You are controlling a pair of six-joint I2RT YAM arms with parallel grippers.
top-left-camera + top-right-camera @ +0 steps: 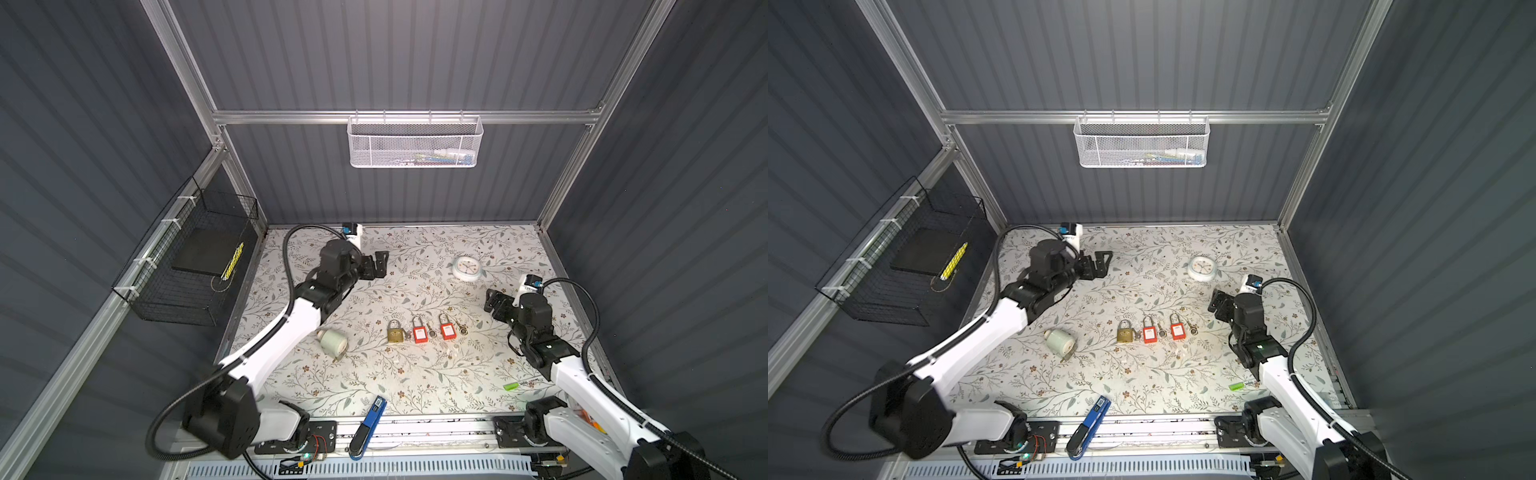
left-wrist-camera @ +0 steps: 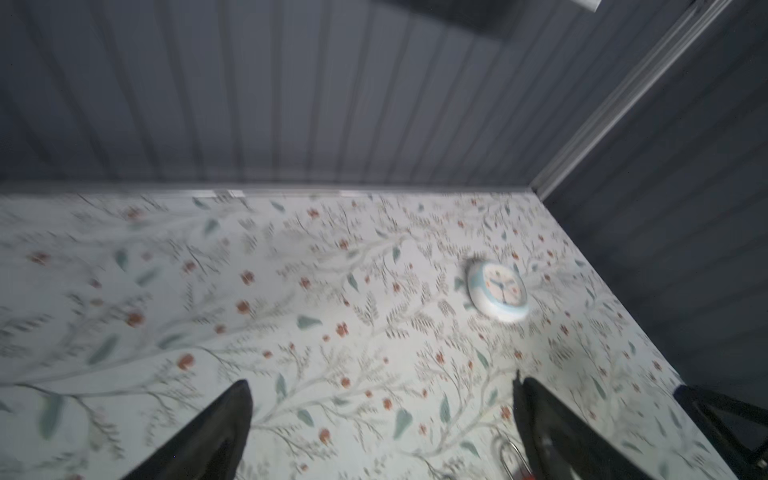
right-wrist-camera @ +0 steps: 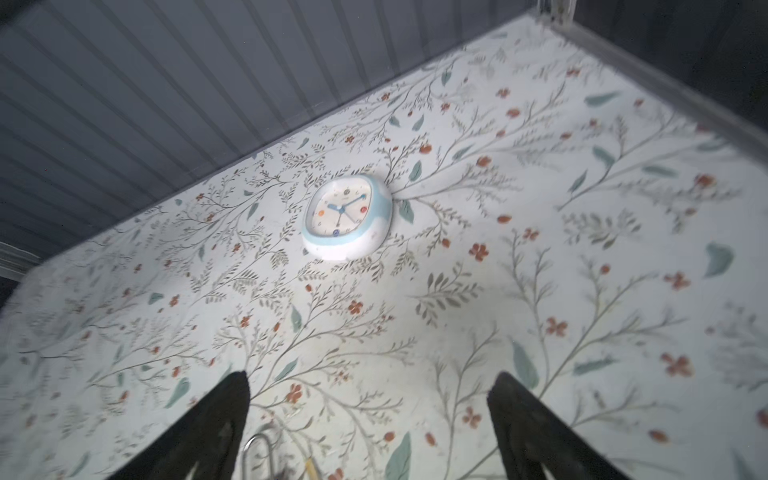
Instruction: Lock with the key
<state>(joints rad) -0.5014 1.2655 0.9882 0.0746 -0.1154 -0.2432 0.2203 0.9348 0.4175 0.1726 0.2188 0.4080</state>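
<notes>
In both top views, a small brass padlock (image 1: 395, 332) and two red plastic padlocks (image 1: 419, 332) (image 1: 447, 329) lie in a row at mid-desk, small metal keys (image 1: 432, 332) beside them, on the leaf-and-flower-printed desk (image 1: 374, 374). The left gripper (image 1: 381, 264) hangs toward the back left, well apart from the row, and the right gripper (image 1: 488, 300) is near its right end, both with jaws spread wide and empty. A rounded white-and-blue alarm clock (image 1: 468, 268) lies toward the back right. The blurred left wrist view shows the left gripper (image 2: 381, 382) parted over bare desk, the alarm clock (image 2: 497, 293) beyond. The right wrist view shows the right gripper (image 3: 371, 376) equally wide, the alarm clock (image 3: 347, 216) ahead and a steel shackle (image 3: 257, 444) at the frame's edge.
</notes>
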